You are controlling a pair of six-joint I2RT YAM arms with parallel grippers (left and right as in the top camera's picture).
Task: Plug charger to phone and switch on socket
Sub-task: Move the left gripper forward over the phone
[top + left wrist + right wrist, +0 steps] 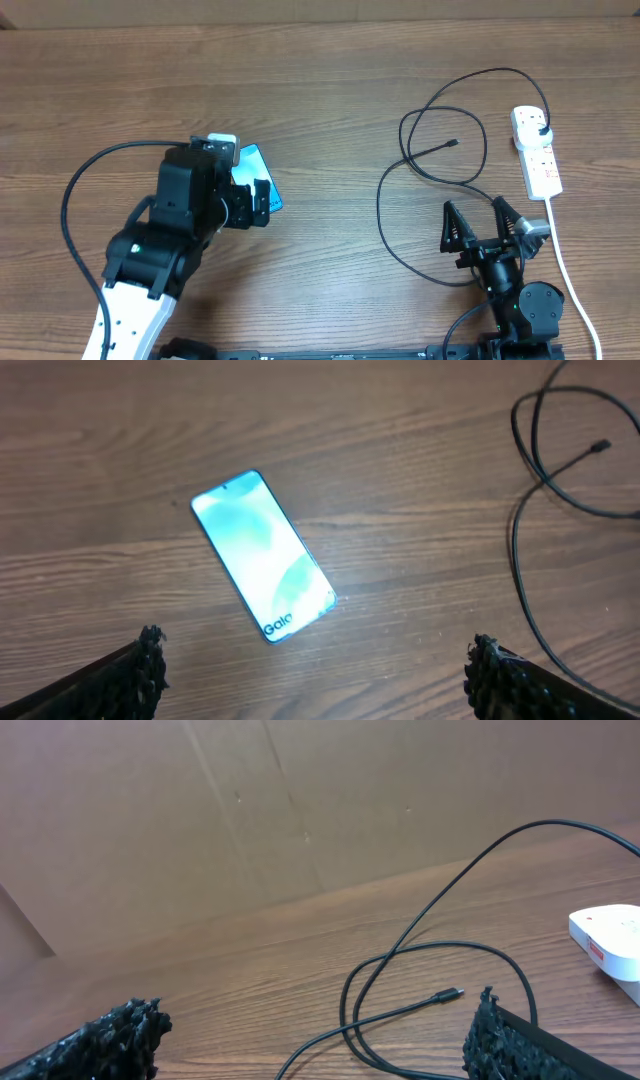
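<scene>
The left tool [320, 660] is hovering open over the phone [262, 555], likely to grip it; the right tool [478, 222] is sitting open near the charger [432, 150].

Wooden table [300, 60], lit phone [262, 555], looping black charger [500, 70], white socket [537, 150]

One phone [262, 555], one charger [450, 995] and one socket [537, 152].
</scene>
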